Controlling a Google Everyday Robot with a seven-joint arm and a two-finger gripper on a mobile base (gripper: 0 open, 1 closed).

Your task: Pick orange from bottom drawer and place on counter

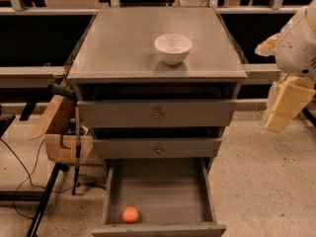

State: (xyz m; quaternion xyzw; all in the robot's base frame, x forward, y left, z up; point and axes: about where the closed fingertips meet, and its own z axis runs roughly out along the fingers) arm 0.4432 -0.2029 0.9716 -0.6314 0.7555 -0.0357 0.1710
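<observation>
The orange (130, 214) lies in the front left corner of the open bottom drawer (163, 191), on its bare grey floor. The counter (118, 48) is the flat grey top of the cabinet, and a white bowl (173, 48) stands on its right half. My gripper (285, 106) hangs at the right edge of the view, beside the cabinet at the height of the top drawer. It is well above and to the right of the orange and holds nothing that I can see.
The two upper drawers (158, 113) with round knobs are partly open. A cardboard piece and a clamp on a stand (61, 127) sit left of the cabinet, with cables on the floor. Grey rails (29, 73) run behind on both sides.
</observation>
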